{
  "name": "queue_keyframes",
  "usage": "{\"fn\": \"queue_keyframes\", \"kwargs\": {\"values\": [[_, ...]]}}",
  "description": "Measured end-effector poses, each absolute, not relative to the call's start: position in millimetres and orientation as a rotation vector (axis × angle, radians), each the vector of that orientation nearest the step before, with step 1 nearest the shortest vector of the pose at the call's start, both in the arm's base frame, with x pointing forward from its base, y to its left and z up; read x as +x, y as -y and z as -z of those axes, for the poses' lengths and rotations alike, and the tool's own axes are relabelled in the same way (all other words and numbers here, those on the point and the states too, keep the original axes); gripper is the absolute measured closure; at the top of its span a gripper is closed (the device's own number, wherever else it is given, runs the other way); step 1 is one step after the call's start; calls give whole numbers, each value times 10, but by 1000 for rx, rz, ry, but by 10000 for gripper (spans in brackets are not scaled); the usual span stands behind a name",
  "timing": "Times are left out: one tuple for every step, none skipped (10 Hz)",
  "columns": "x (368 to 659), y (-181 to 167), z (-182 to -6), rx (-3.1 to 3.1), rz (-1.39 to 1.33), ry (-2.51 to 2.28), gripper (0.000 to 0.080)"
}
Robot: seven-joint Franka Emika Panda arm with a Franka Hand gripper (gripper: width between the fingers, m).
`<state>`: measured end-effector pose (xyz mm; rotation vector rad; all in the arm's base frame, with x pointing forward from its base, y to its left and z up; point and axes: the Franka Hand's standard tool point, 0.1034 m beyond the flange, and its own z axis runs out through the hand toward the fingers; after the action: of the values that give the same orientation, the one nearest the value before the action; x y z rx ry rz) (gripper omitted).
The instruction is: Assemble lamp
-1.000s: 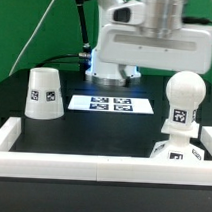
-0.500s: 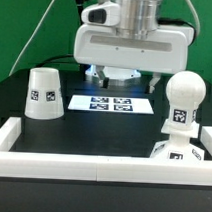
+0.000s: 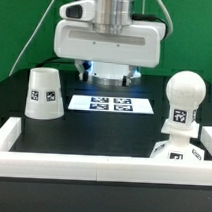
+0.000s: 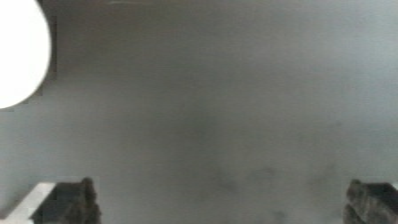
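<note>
The white shade (image 3: 43, 94) stands mouth down at the exterior view's left, with a square tag on its side. The round-headed bulb (image 3: 182, 100) stands upright on the stepped base (image 3: 175, 151) at the exterior view's right, both tagged. My gripper (image 3: 106, 56) hangs high over the back middle of the table, apart from every part. In the wrist view its two dark fingertips (image 4: 66, 203) stand far apart with only blurred dark table between them, so my gripper (image 4: 217, 205) is open and empty. A blurred white shape (image 4: 18, 55) shows at the wrist picture's edge; I cannot tell what it is.
The marker board (image 3: 113, 103) lies flat on the black table, behind the spot below my gripper. A white wall (image 3: 91, 165) runs along the front, with side walls at both ends. The white robot pedestal (image 3: 107, 72) stands behind the marker board.
My gripper has moved steadily toward the exterior view's left, from above the bulb's side to above the bare table in front of the marker board. The shade, bulb and base have not moved.
</note>
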<state>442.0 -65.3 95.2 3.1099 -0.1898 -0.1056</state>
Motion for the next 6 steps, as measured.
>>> {"fn": "queue_keyframes", "kwargs": {"values": [[4314, 840, -1038, 3122, 91, 195, 101], [4243, 1002, -1094, 3128, 80, 214, 101], [4210, 1143, -1126, 3126, 73, 236, 101], [4183, 1247, -1135, 3122, 72, 263, 101], [4178, 1282, -1126, 3121, 74, 260, 101], [4170, 1338, -1118, 3121, 75, 249, 101]]}}
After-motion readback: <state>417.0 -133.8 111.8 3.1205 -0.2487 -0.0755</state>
